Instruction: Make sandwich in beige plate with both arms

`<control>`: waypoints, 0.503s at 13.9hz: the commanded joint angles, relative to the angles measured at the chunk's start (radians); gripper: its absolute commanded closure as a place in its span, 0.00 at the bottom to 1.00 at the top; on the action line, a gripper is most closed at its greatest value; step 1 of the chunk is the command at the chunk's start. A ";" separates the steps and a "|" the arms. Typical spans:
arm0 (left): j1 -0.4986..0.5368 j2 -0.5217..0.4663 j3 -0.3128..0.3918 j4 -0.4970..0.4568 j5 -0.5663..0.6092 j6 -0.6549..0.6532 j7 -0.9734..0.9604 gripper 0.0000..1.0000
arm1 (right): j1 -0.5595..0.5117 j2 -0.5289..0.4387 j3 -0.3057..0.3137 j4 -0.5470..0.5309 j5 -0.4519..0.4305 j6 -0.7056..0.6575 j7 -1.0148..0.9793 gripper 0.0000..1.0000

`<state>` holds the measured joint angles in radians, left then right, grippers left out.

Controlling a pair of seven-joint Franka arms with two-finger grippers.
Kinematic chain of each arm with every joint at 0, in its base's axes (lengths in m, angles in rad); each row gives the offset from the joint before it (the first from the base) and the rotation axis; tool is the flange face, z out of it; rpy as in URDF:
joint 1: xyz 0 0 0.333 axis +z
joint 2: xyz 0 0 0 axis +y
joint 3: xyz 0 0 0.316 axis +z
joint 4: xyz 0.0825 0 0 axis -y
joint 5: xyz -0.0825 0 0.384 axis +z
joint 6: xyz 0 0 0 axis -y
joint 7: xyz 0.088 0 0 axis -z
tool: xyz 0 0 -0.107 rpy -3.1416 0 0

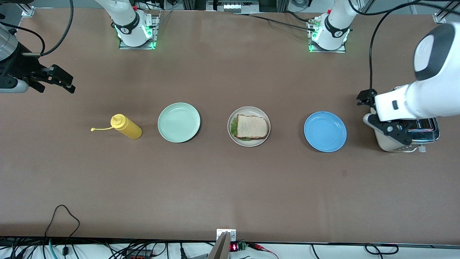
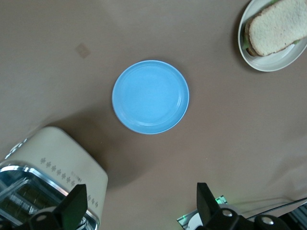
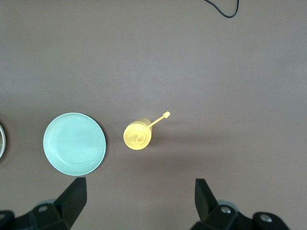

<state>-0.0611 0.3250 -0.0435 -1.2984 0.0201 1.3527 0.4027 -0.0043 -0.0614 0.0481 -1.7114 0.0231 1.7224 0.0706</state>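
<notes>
we see the sandwich point(image 1: 252, 126) lying assembled in the beige plate point(image 1: 248, 142), near the middle of the table point(image 1: 230, 187): a slice of speckled bread on top and a bit of green lettuce point(image 1: 234, 126) peeking out at the side toward the right arm's end. the beige plate sits in a row with two others, a mint-green plate point(image 1: 179, 122) toward the right arm's end and a blue plate point(image 1: 325, 131) toward the left arm's end, each well apart from it. past the mint-green plate stands a yellow squeeze bottle point(image 1: 125, 126), its cap dangling on a thin strap. a cream toaster point(image 1: 391, 142) stands near the table edge at the left arm's end.

the left gripper point(image 2: 139, 203) hangs high over the toaster and the table beside the blue plate, its fingers point(image 2: 74, 203) spread wide and holding nothing. the right gripper point(image 3: 139, 201) hangs over the table edge at the right arm's end, its fingers point(image 3: 72, 196) likewise spread and empty.
</notes>
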 commanded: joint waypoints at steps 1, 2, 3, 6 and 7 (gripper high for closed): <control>0.053 -0.067 -0.006 -0.019 0.011 -0.018 -0.137 0.00 | -0.013 -0.003 0.003 0.010 -0.005 -0.004 -0.015 0.00; 0.058 -0.102 -0.006 -0.050 0.012 0.018 -0.251 0.00 | -0.013 0.000 0.003 0.016 -0.002 -0.006 -0.017 0.00; 0.058 -0.145 -0.006 -0.105 0.009 0.075 -0.357 0.00 | -0.013 0.009 0.003 0.025 0.001 -0.009 -0.018 0.00; 0.086 -0.297 -0.007 -0.342 0.001 0.306 -0.447 0.00 | -0.014 0.015 -0.013 0.030 0.009 -0.009 -0.014 0.00; 0.095 -0.357 -0.007 -0.417 0.001 0.336 -0.427 0.00 | -0.014 0.015 -0.013 0.030 0.009 -0.009 -0.012 0.00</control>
<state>0.0047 0.1268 -0.0429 -1.4976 0.0200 1.5830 -0.0148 -0.0096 -0.0588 0.0361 -1.7076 0.0237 1.7228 0.0694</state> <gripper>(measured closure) 0.000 0.000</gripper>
